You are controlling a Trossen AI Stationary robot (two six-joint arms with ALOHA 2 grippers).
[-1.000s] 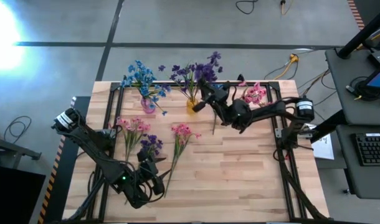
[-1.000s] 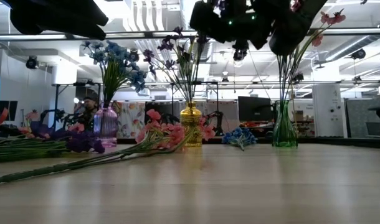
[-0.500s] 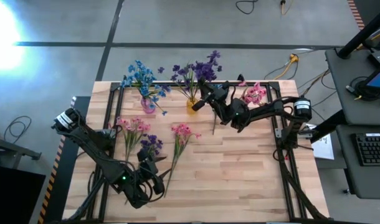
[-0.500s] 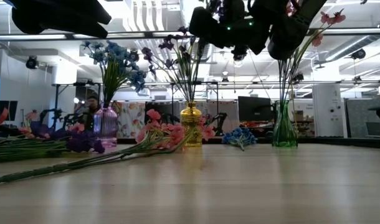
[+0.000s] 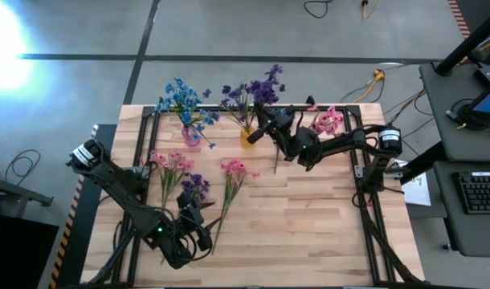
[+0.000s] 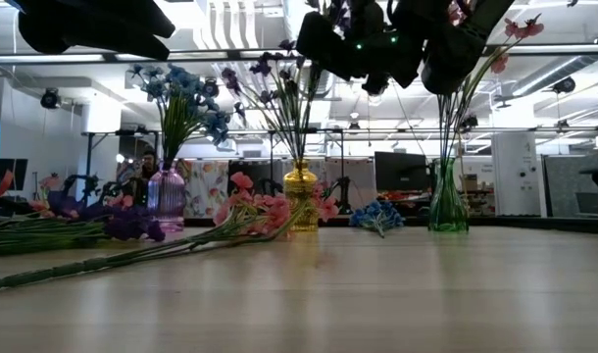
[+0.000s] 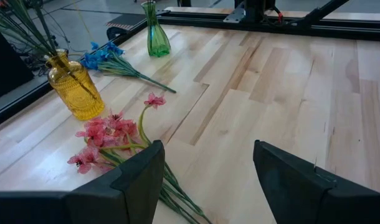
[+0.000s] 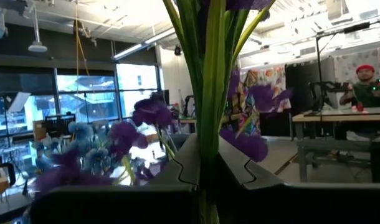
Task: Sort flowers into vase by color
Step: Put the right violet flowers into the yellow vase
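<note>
Above the yellow vase [image 5: 247, 136] at the back of the bench [image 5: 309, 217], I have the right gripper [image 5: 265, 128] pinched shut on a purple sprig [image 5: 267, 87]. Its thin green stems [image 8: 210, 81] run straight up between my fingers [image 8: 184, 165] in the right wrist view, with soft dark purple blossoms spreading above. The yellow vase is ribbed glass with a narrow neck and already holds purple flowers.

Beside it stands a pink glass vase [image 5: 190, 136] with bright blue flowers [image 5: 181, 100], and a slim green glass vase [image 6: 447, 201] with pink blossoms [image 5: 328, 120] stands at the back right. One blue sprig [image 7: 106, 57] lies flat on the pale wood planks between the yellow and green vases.

Near the front left corner I hold the left gripper [image 5: 198, 233], fingers [image 7: 137, 180] spread wide and holding nothing. A pink sprig [image 5: 233, 172] lies just ahead of them, its long stem reaching toward the fingers. More pink flowers [image 5: 171, 164] and a purple bunch [image 5: 194, 187] lie flat on the bench just to its left.
</note>
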